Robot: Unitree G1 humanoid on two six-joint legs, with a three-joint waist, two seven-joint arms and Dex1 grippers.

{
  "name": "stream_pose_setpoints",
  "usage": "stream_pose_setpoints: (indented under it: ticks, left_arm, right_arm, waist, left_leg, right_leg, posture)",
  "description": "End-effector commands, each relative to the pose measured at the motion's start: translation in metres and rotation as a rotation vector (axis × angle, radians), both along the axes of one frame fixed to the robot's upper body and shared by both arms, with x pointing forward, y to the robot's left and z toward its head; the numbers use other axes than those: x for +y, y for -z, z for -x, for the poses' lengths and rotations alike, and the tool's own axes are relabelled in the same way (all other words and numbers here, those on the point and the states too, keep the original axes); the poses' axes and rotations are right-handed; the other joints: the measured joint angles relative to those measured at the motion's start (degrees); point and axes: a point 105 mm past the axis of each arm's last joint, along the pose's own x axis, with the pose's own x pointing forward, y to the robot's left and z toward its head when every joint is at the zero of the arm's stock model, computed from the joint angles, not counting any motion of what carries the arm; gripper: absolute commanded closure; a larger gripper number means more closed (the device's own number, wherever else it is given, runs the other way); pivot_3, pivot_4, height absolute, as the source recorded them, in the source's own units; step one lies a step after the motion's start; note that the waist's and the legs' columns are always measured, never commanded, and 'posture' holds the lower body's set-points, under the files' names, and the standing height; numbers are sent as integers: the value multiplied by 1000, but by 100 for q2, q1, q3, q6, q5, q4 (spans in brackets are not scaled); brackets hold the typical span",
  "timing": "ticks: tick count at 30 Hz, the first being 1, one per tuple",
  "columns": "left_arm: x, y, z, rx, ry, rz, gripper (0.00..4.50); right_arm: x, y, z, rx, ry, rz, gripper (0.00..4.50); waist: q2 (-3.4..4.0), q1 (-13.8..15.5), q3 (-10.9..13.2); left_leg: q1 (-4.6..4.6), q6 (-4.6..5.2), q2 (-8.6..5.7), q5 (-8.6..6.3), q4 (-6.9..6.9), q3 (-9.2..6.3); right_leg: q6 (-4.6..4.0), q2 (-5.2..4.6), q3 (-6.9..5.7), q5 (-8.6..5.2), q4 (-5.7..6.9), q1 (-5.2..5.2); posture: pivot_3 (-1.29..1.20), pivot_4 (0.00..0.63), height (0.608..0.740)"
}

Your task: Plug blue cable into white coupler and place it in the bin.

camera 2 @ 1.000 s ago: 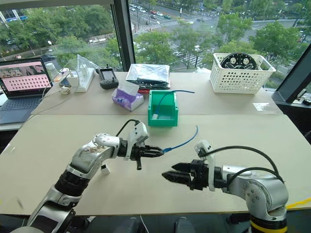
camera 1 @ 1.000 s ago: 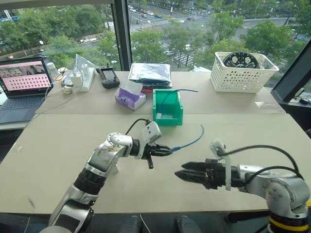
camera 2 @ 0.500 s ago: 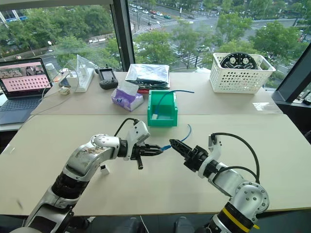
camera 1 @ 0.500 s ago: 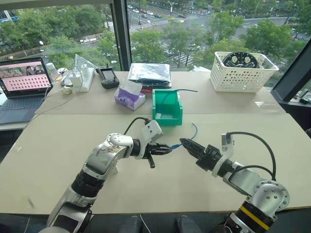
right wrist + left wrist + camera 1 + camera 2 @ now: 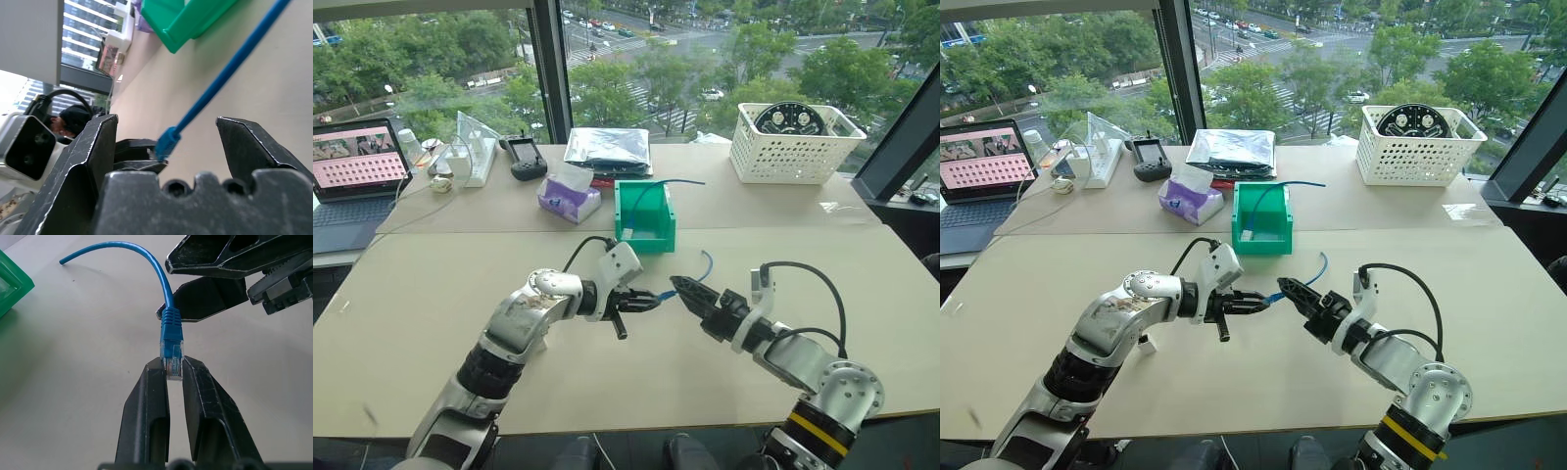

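My left gripper [image 5: 173,364] is shut on the clear plug of the blue cable [image 5: 170,327], held above the middle of the table. From the plug the cable [image 5: 701,266] arcs up and away. My right gripper [image 5: 681,288] is open, and its fingers [image 5: 105,129] stand on either side of the cable [image 5: 230,68] just behind the plug, not closed on it. The green bin [image 5: 644,217] sits on the table beyond both grippers. A tiny white block, the white coupler [image 5: 1145,344], lies on the table under my left forearm.
A second blue cable [image 5: 672,183] lies over the bin's back rim. Behind it are a purple tissue pack [image 5: 570,199], a grey bag [image 5: 612,149], a black controller [image 5: 524,157], a laptop [image 5: 357,162] at far left and a white basket [image 5: 791,145] at far right.
My right gripper has come up and forward from low on the right, rolled, and now straddles the cable by the plug. My left gripper has held still with the plug.
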Motion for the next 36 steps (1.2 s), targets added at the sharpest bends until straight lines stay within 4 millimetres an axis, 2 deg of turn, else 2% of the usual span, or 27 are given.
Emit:
stream_pose_setpoints:
  ticks: [1, 7, 10, 11, 16, 19, 24, 26, 28, 30, 33, 36]
  left_arm:
    - [-8, -12, 5, -51, 50, 22, 4492]
    - [-11, -10, 8, -52, 71, 19, 4492]
    - [-10, -11, 6, -59, 66, 19, 4492]
    - [-10, -11, 5, -62, 64, 19, 4492]
    - [-8, -11, 3, -69, 58, 15, 4492]
    - [-7, -10, 4, -67, 62, 10, 4492]
    - [-6, -11, 4, -50, 61, 22, 4492]
    - [-4, -17, 2, -26, 43, 63, 3489]
    - [1, -27, 0, -28, 27, 101, 2988]
    - [9, -38, -4, -43, 8, 127, 2292]
    - [37, -64, -13, -56, -80, 212, 1278]
    - [80, -89, -12, -97, -154, 276, 64]
  right_arm:
    - [15, -15, 0, -46, -38, -65, 764]
    - [16, -16, 0, -34, -46, -66, 764]
    - [15, -15, 1, -23, -52, -62, 1467]
    - [15, -15, 1, -19, -54, -62, 1917]
    - [14, -14, 3, -2, -57, -68, 3604]
    - [14, -14, 4, 2, -54, -73, 4477]
    - [11, -18, 2, -1, -40, -82, 4477]
    - [8, -23, -1, -12, -26, -91, 4500]
    - [4, -30, -5, -34, -13, -94, 4500]
    - [0, -37, -9, -53, -6, -98, 4500]
    - [-3, -46, -15, -82, -6, -89, 4500]
    - [-2, -54, -22, -107, -27, -81, 4500]
  waist:
    - [0, -1, 0]
    - [0, -3, 0]
    - [0, 5, 0]
    - [1, 3, 1]
    - [1, 5, 1]
    - [1, 4, 1]
    - [0, 5, 1]
    - [0, 6, 1]
    - [0, 3, 1]
    - [1, 5, 2]
    - [1, 4, 3]
    - [3, -51, 4]
  left_leg:
    - [0, 0, 0, 0, 0, 0]
    - [-2, 0, 1, 0, -1, 0]
    - [-3, 0, 1, 0, -2, 0]
    - [-4, 1, 1, 0, -3, 0]
    - [-8, 1, 3, 0, -7, 0]
    - [-10, 1, 5, 0, -8, 1]
    - [-11, 2, 8, -1, -9, 1]
    - [-13, 2, 8, -1, -8, 1]
    - [-13, 2, 9, -1, -8, 1]
    - [-14, 2, 9, -1, -8, 2]
    - [-14, 2, 11, -1, -8, 1]
    - [-14, 3, 16, -1, -10, 4]
  right_leg:
    - [1, 0, 0, 0, 0, 0]
    - [4, 0, 0, -3, -8, 1]
    - [5, 0, -1, -3, -16, 4]
    - [6, 0, -1, -3, -18, 4]
    - [6, 1, -2, -3, -32, 5]
    - [12, 2, -2, -7, -38, 6]
    - [25, 4, -2, -14, -42, 6]
    - [26, 4, -2, -15, -43, 6]
    - [30, 4, -2, -17, -46, 6]
    - [33, 5, -2, -19, -46, 5]
    - [33, 6, -3, -19, -47, 5]
    - [31, 12, -2, -18, -48, 1]
  posture:
    - [0, 150, 728]
    - [0, 150, 728]
    - [0, 150, 728]
    - [0, 150, 728]
    - [0, 150, 728]
    - [0, 150, 728]
    - [0, 150, 728]
    - [0, 150, 728]
    - [0, 150, 728]
    - [0, 150, 728]
    - [0, 150, 728]
    - [0, 150, 728]
